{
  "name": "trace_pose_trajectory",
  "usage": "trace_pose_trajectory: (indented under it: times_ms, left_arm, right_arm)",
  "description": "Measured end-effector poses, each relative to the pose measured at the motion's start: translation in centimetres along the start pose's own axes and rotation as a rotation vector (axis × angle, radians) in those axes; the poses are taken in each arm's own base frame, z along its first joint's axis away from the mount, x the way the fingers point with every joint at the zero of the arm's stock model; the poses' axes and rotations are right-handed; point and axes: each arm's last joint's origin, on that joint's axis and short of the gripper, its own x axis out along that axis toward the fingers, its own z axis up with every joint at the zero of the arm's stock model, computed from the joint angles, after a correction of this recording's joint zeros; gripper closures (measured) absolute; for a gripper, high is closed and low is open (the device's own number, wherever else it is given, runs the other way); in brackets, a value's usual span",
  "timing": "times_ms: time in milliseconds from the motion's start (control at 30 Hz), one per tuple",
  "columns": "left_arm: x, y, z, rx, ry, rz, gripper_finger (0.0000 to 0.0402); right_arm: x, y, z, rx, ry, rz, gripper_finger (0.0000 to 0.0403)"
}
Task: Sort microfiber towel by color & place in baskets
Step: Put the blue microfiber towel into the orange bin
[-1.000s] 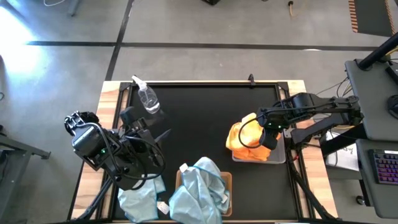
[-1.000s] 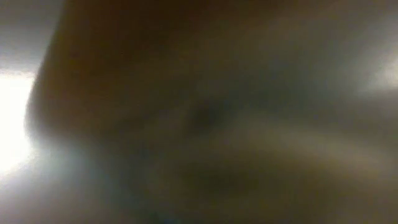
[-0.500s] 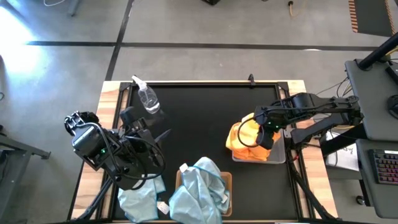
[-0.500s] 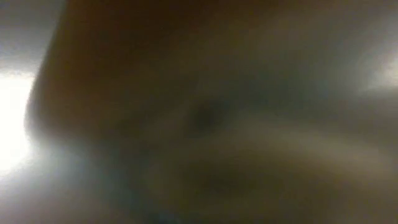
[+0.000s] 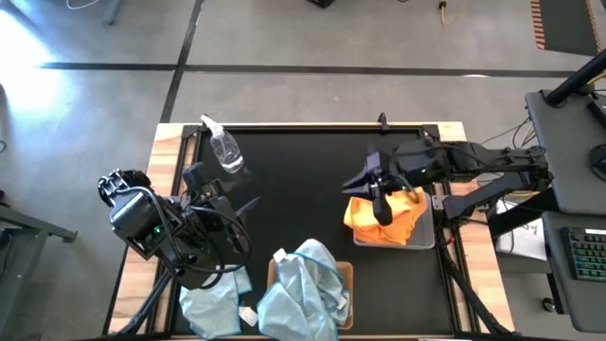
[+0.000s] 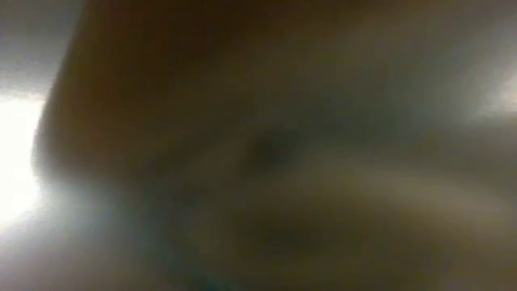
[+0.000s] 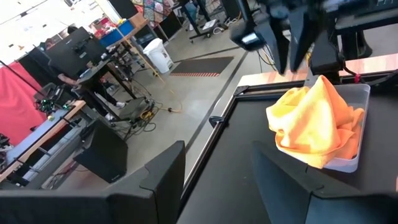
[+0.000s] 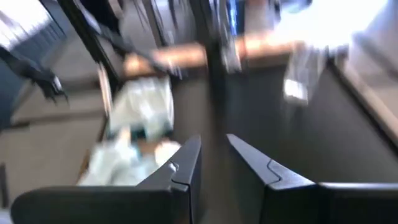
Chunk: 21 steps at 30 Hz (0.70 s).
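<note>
With its fingers slightly apart and empty, the right gripper hovers over the orange towels in the grey basket; next, I judge, comes the loose blue towel by the idle, part-open left gripper.

A robotics lab or workshop: bare grey concrete floor, cluttered equipment desks, a red curtain, a black-topped wood-edged work surface.

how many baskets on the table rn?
2. The grey basket sits at the right edge, holding orange towels. The tan basket is at the front centre, mostly covered by pale blue towels. None else visible.
</note>
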Motion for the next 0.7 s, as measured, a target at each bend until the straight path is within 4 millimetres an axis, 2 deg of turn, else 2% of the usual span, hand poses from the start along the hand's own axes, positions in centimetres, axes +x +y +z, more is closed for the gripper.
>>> trace_pose_trajectory:
  times_ms: [233, 500, 600, 700]
  left_arm:
    - [0.0, 0.0, 0.0, -0.022, 0.000, 0.000, 0.0232]
    - [0.0, 0.0, 0.0, -0.022, 0.002, -0.004, 0.0232]
    - [0.0, -0.3, -0.2, -0.025, 0.054, -0.099, 0.0232]
    - [-0.2, -0.8, -0.4, -0.035, 0.159, -0.288, 0.0232]
  right_arm:
    - [-0.4, 0.6, 2.8, -0.133, -0.294, 0.043, 0.0340]
    - [-0.4, 0.6, 2.8, -0.156, -0.307, 0.042, 0.0339]
    - [-0.3, 0.6, 2.8, -0.155, -0.306, 0.042, 0.0340]
    - [-0.3, 0.6, 2.8, -0.155, -0.306, 0.041, 0.0342]
